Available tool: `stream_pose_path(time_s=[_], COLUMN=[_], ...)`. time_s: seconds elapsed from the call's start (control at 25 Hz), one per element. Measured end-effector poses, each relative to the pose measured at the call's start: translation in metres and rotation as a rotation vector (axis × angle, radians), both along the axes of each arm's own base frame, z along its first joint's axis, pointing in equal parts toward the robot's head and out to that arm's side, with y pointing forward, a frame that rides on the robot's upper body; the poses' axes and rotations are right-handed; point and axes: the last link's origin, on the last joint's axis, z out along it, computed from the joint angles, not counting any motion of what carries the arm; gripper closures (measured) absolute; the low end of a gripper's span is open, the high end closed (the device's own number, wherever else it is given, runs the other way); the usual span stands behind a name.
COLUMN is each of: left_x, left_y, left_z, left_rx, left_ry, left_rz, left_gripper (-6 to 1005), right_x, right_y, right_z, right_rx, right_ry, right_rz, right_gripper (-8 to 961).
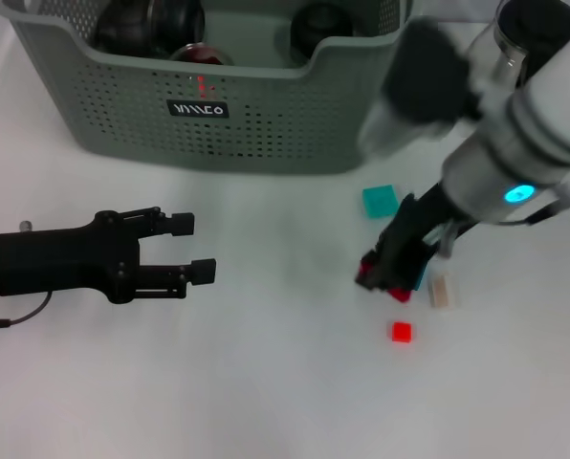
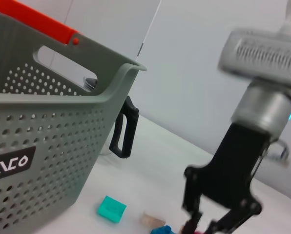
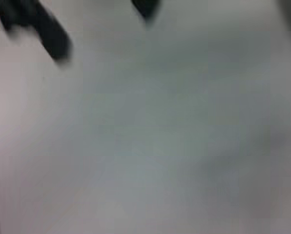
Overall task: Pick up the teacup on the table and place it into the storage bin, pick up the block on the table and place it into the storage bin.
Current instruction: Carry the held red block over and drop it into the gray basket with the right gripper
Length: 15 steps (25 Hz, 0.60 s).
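Blocks lie scattered on the worktop in front of the storage bin: a teal block, a beige block, a small red block. My right pincer is down among them around something red, and I cannot tell if it grips yet. My left pincer waits open, well apart, leaving room.

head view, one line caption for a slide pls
Right gripper lowered among small coloured blocks near the grey-green perforated storage bin; open left gripper idles over the table.
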Motion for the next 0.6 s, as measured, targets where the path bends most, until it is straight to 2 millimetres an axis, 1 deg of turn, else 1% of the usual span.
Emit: stream_pose_path(time_s=[0.2, 0.36, 0.48, 0.6], left_x=[-0.001, -0.001, -0.002, -0.002], left_y=[0.0, 0.0, 0.001, 0.0], left_z=[0.002, 0.002, 0.004, 0.007], left_rx=[0.003, 0.005, 0.006, 0.004], left_ry=[0.003, 0.004, 0.008, 0.007], left_rz=[0.003, 0.004, 0.002, -0.006], left_gripper=[138, 138, 138, 138], right_x=[-0.015, -0.032, -0.048, -0.064], right_y=[0.003, 0.007, 0.011, 0.024], right_z=[0.055, 0.096, 0.118, 0.128], right_rx=[-0.011, 0.022, 0.07, 0.161], right_ry=[0.264, 0.53, 0.737, 0.876], right_rz=[-0.021, 0.018, 0.088, 0.146], right_gripper=[748, 749, 745, 733])
